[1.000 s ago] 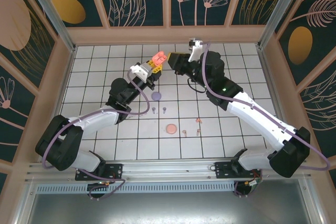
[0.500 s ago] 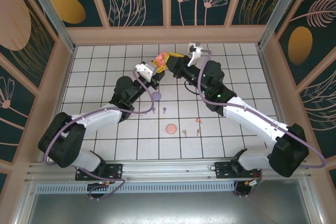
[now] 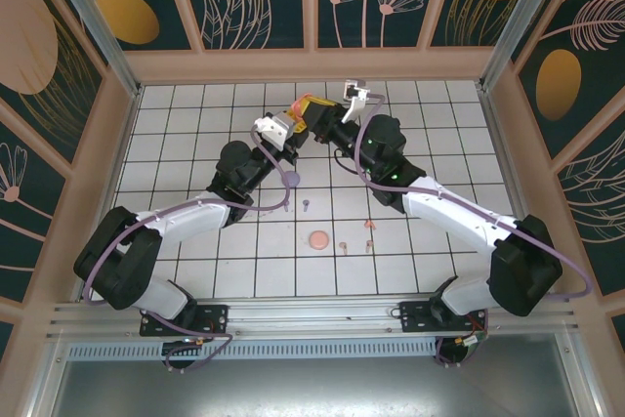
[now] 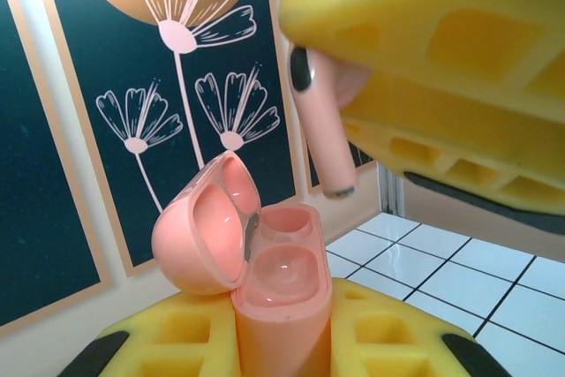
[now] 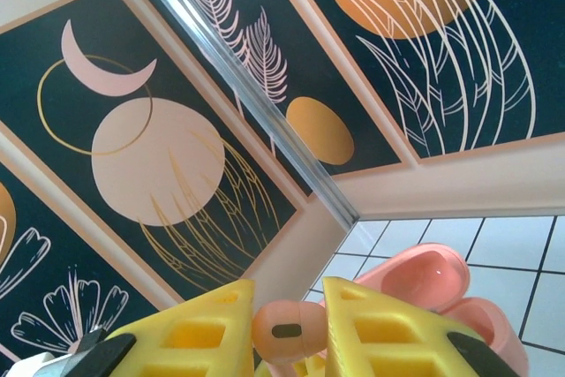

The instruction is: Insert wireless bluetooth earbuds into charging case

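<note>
In the left wrist view my left gripper [image 4: 282, 328] is shut on a salmon-pink charging case [image 4: 284, 293], held upright between its yellow fingers. The lid [image 4: 205, 229] hangs open to the left and both wells are bare. Just above the case, my right gripper [image 5: 287, 328] is shut on a pink earbud [image 4: 320, 125] with its stem pointing down. In the right wrist view that earbud [image 5: 287, 331] sits between the yellow pads, with the case [image 5: 437, 282] right behind. In the top view the left gripper [image 3: 293, 124] and right gripper [image 3: 314, 110] meet above the far middle of the table.
On the white tiled table [image 3: 195, 144] lie two lilac earbuds [image 3: 306, 205] and three pink earbuds [image 3: 368, 225]. A lilac round piece [image 3: 290, 177] and a pink round piece [image 3: 318, 239] lie nearby. Patterned walls close in the back and sides.
My right gripper has moved left with the earbud until it hangs over the open case. My left gripper has shifted slightly right with the case.
</note>
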You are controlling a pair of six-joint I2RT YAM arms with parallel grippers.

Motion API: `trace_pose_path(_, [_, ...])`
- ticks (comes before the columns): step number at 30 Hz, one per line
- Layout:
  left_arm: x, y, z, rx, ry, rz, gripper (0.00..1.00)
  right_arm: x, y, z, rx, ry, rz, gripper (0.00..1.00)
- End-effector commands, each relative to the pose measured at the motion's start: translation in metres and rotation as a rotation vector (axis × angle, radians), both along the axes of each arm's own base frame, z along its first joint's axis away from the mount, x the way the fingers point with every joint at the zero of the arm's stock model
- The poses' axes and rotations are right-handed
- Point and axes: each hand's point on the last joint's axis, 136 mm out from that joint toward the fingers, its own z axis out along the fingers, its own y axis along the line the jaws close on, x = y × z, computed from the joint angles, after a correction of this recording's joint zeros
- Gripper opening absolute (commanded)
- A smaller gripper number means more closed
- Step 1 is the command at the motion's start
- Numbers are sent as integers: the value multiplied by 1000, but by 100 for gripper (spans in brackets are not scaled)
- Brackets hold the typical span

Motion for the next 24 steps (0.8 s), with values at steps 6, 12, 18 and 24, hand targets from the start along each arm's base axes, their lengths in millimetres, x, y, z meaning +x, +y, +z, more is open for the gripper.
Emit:
trace_pose_path(6, [0,-3,21,-38,-43,0,0,2,1,1,49,-6,-11,22])
trace_pose_path(12, [-1,-4,23,-41,-46,-3,0,5,4,-8,38,12,-10,22])
trace_pose_path(18, [-2,-4,25,-43,-51,-11,0,10,4,-18,24,29,-28,22])
trace_pose_path(24, [-5,-7,26,-39,-56,-20,0,13,6,-24,13,39,-38,22])
